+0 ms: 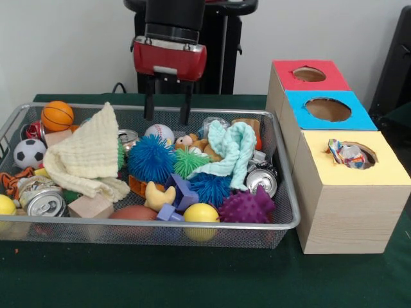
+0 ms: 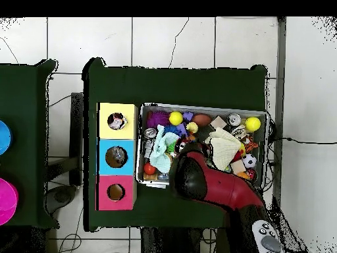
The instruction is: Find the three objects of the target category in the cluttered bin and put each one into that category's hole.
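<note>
- gripper (image 1: 167,119) hangs above the far side of the wire bin (image 1: 290,212), two dark fingers (image 1: 149,102) spread apart, nothing between them; tips just over the white baseball (image 1: 159,133)
- arm (image 2: 210,184) in overhead view covers the bin's edge nearest the robot
- bin sits on green table cloth (image 1: 192,276), packed with clutter
- yellow cloth (image 1: 87,157) draped over the left-centre pile; mint cloth (image 1: 234,151) draped right of centre
- spiky balls: blue spiky ball (image 1: 150,159), green spiky ball (image 1: 187,162), second blue one (image 1: 209,187), purple spiky ball (image 1: 246,206) at the near right
- sports balls: orange basketball (image 1: 57,115) far left corner, soccer ball (image 1: 29,153) below it, brown football (image 1: 133,213) at the near rim
- yellow balls: one (image 1: 201,213) at the near rim, one (image 1: 6,205) at the left edge
- crushed cans: one (image 1: 43,202) near left, one (image 1: 262,179) right side
- wooden block (image 1: 90,206) near left, touching the yellow cloth's hem
- three-hole box right of the bin, just beside it: red hole (image 1: 309,74) far, blue hole (image 1: 327,109) middle, yellow hole (image 1: 350,155) nearest
- crumpled item (image 1: 345,154) sits in the yellow hole; cannot tell what it is
- target category not identifiable from the views
</note>
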Robot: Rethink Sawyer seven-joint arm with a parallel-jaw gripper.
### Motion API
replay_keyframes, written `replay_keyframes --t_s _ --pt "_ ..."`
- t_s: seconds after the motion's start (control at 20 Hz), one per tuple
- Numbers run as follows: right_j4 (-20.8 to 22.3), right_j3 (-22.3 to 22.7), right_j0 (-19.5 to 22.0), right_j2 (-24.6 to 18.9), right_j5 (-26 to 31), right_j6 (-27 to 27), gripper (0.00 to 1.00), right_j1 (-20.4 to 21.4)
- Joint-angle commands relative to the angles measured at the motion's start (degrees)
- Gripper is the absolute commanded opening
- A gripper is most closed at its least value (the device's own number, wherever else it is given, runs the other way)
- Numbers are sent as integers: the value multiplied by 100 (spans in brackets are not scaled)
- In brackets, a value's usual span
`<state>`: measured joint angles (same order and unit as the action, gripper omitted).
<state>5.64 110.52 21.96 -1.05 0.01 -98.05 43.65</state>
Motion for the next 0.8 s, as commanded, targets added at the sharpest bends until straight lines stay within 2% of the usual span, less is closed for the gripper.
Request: replay_keyframes --t_s 0.05,0.1,0.35,0.45,0.55,0.65,0.8 --pt "-432 315 -106 -571 237 -1305 100 -378" --pt "-431 273 -168 -463 156 -1284 100 -454" --pt "-302 -276 -483 316 -975 -1192 100 -1566" --pt "-317 -511 -567 556 -1085 -1069 100 -1978" --pt "-419 -785 -696 841 -730 -872 100 -2400" --pt "-507 -987 -782 1035 -921 -831 100 -2820" --pt "-556 -1184 -857 1223 -1332 -832 100 -3188"
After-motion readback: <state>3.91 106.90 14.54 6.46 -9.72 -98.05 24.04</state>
